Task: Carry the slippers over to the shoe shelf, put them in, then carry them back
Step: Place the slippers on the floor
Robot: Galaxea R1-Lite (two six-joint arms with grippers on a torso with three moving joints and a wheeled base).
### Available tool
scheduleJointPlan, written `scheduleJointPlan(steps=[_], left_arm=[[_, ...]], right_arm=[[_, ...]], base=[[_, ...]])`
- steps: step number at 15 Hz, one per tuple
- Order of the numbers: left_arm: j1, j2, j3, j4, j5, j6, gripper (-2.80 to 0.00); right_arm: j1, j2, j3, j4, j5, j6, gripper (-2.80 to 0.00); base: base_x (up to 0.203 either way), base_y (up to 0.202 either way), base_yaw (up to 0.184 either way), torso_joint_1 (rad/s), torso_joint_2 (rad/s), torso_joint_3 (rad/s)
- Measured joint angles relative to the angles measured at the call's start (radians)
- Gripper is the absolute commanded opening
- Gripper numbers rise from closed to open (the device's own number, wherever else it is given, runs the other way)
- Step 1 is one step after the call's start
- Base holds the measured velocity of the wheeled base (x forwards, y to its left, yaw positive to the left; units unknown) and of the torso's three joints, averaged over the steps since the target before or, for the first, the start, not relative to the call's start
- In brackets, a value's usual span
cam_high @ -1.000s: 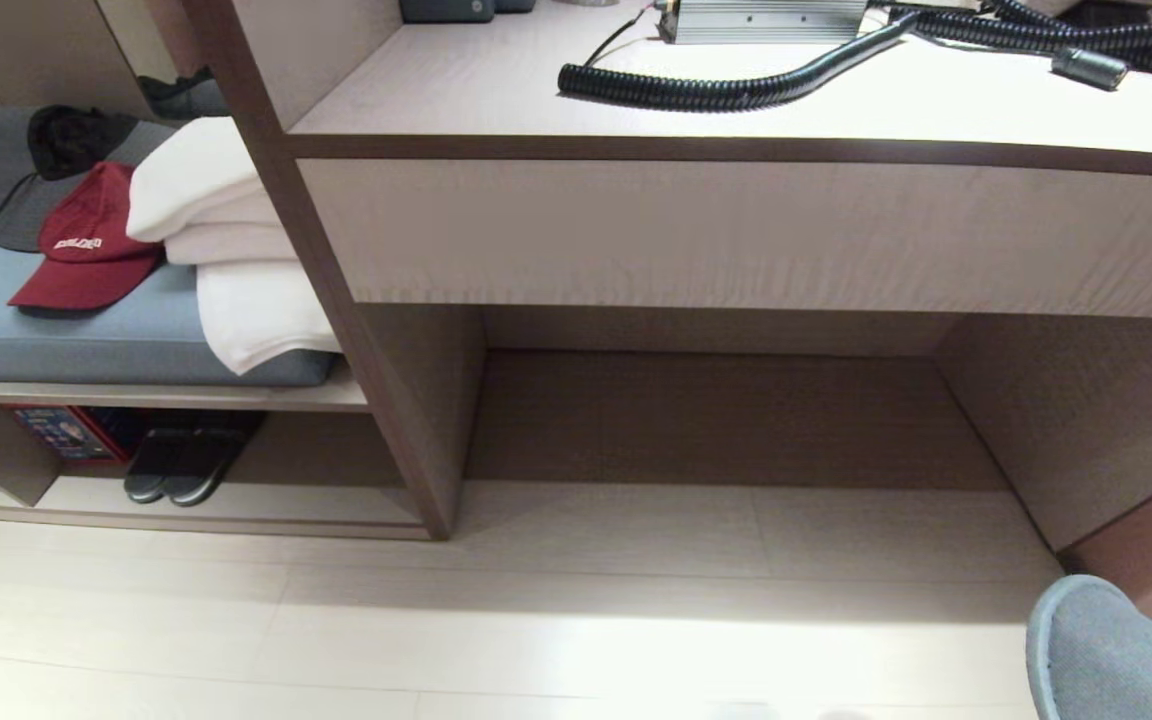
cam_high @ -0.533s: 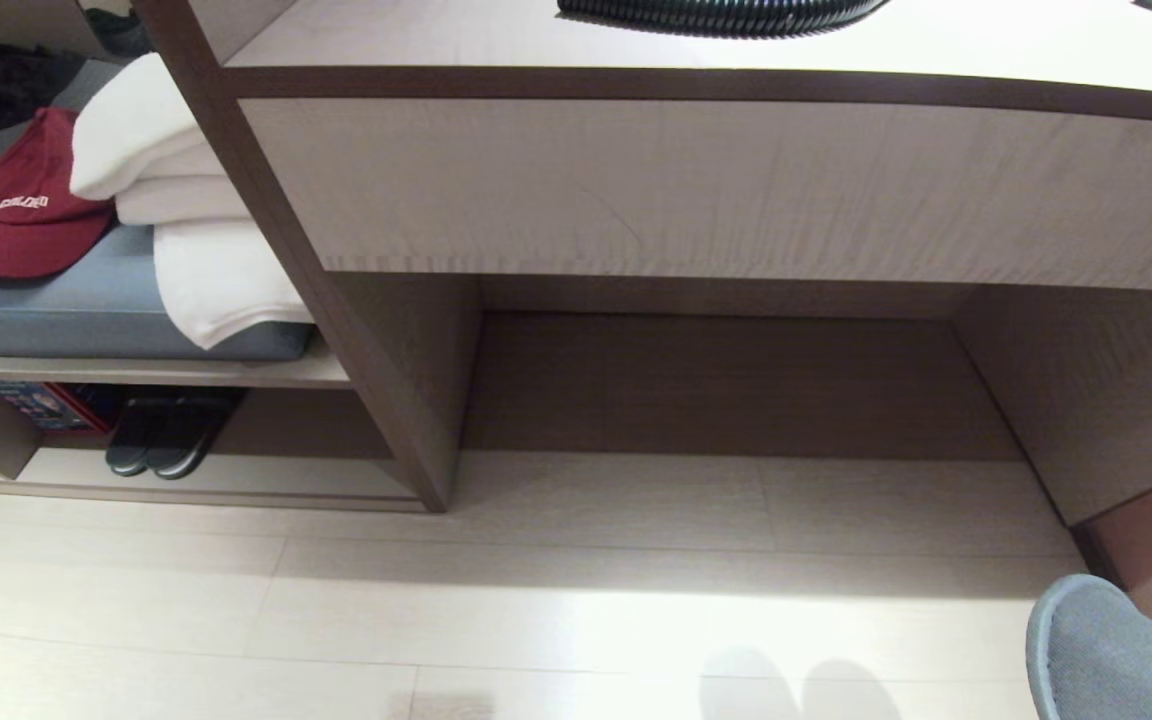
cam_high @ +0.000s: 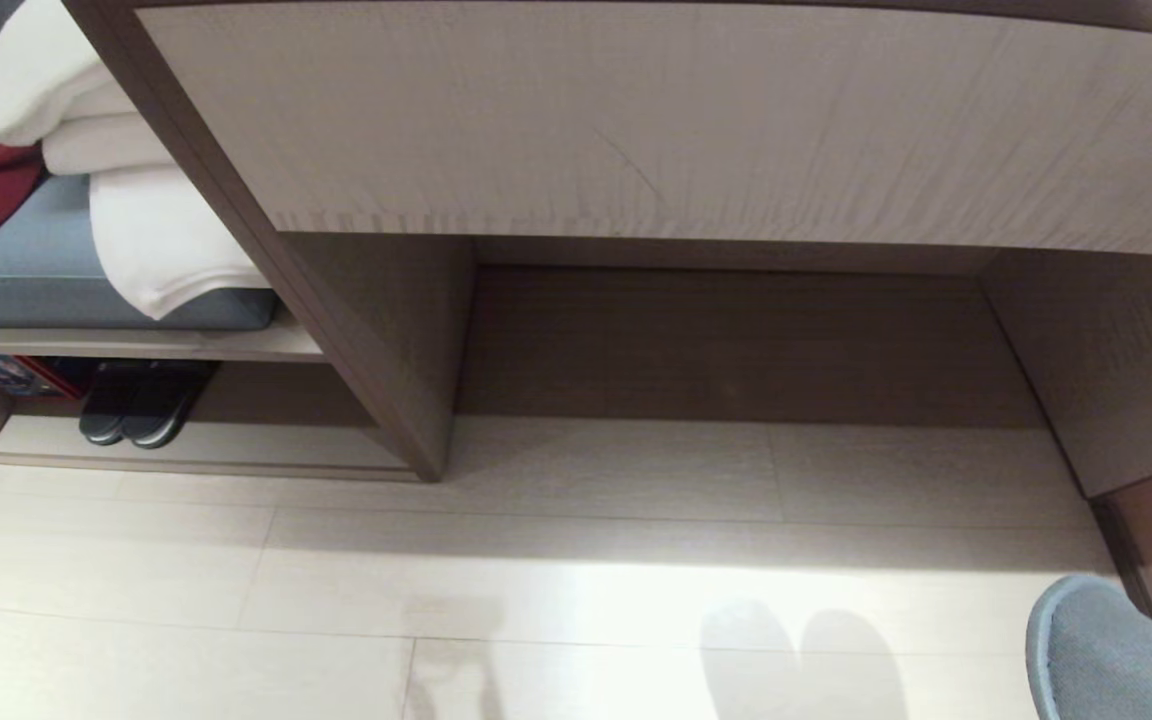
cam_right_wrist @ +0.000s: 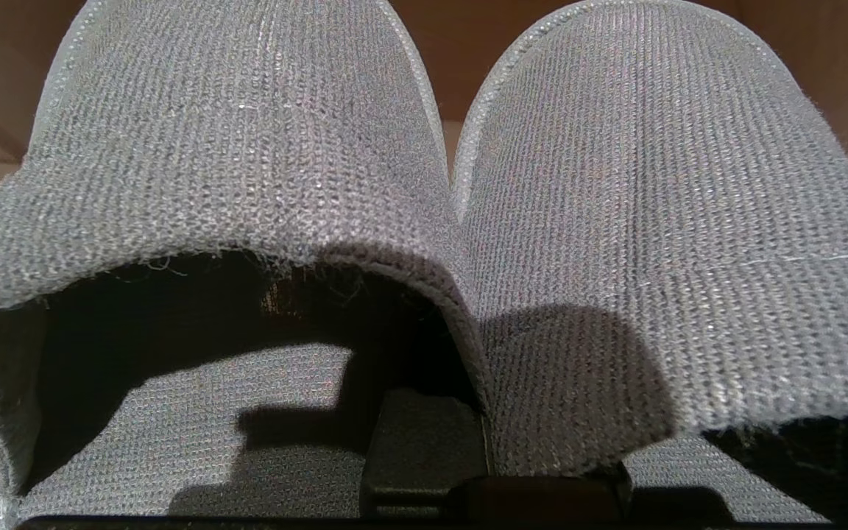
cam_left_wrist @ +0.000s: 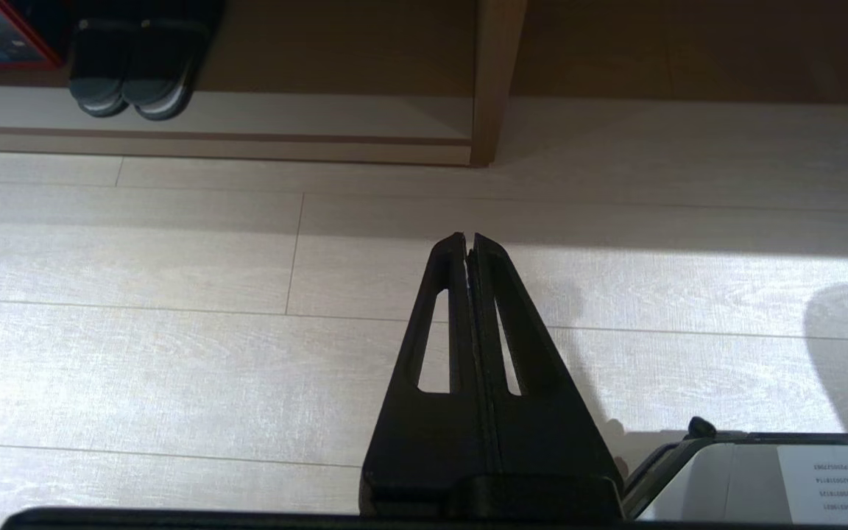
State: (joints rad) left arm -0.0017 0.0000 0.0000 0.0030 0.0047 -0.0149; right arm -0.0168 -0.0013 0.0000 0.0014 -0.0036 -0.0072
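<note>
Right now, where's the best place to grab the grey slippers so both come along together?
Pinch the touching inner edges of the toe bands, coming from the open heel side. The slippers lie side by side, so a finger can slide into each opening, much as the right gripper holds them. The left gripper is shut and idle above the floor.

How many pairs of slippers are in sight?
2. The grey slippers are gripped in the right hand; a dark pair sits in the shoe shelf. Others may be hidden.
</note>
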Motion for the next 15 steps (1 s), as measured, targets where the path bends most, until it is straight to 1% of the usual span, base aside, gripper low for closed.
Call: scheduleJointPlan(steps=[15], left_arm=[[0.000,0.000,0.000,0.000,0.000,0.000,-2.80]], right_arm=[[0.000,0.000,0.000,0.000,0.000,0.000,-2.80]], base=[[0.000,0.000,0.000,0.002,0.00,-0.199]])
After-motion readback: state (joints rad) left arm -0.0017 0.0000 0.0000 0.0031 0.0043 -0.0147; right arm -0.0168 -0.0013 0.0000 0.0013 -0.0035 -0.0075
